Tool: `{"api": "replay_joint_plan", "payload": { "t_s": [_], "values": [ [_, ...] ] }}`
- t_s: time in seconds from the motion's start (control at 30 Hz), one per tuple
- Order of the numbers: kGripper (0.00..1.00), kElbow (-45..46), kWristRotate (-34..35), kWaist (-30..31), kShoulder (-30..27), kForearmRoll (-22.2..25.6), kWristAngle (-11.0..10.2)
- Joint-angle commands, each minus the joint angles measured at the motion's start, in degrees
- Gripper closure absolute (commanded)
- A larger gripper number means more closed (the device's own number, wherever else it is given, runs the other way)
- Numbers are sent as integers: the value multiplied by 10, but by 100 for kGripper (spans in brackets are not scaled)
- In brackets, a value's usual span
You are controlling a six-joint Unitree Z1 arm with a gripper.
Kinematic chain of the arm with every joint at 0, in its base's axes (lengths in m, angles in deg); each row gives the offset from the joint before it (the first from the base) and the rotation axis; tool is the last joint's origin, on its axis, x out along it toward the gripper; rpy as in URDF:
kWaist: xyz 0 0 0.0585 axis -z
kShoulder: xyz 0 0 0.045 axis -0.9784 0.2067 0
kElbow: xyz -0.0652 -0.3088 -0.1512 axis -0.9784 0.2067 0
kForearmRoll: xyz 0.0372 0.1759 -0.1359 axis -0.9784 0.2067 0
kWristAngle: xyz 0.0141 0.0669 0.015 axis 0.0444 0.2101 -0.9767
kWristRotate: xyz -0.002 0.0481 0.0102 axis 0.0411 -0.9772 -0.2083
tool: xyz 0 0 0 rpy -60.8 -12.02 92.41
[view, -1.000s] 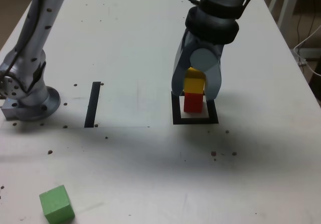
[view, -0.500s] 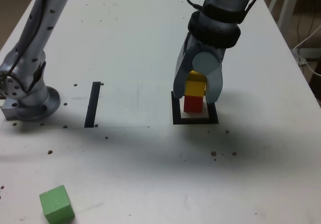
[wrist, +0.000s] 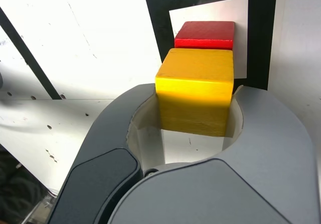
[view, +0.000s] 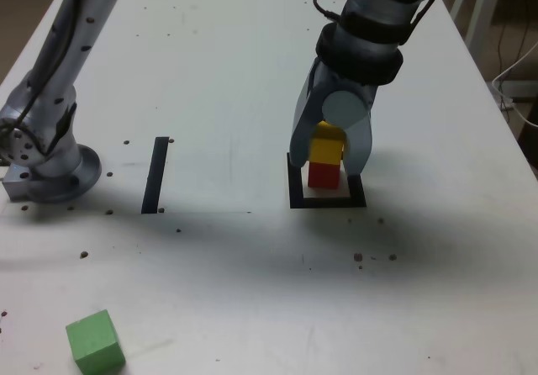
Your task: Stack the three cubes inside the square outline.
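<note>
Yellow cube point(view: 325, 149), clamped in the nearly closed gripper point(view: 329, 158), sat just above the red cube point(view: 323, 174) inside the square outline point(view: 327, 201), while the green cube point(view: 95, 340) lay well apart toward seven o'clock.

The yellow cube point(view: 325, 148) is sitting over the red cube point(view: 323, 174) inside the black square outline point(view: 327, 202), while the green cube point(view: 95, 340) is lying well apart.
</note>
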Motion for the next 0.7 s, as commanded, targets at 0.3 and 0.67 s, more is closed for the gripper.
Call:
{"api": "replay_joint_plan", "payload": {
  "t_s": [0.3, 0.67],
  "values": [
    [17, 5, -11, -4, 5, 1, -2],
    [1, 18, -11, -4, -21, 2, -17]
  ]
}}
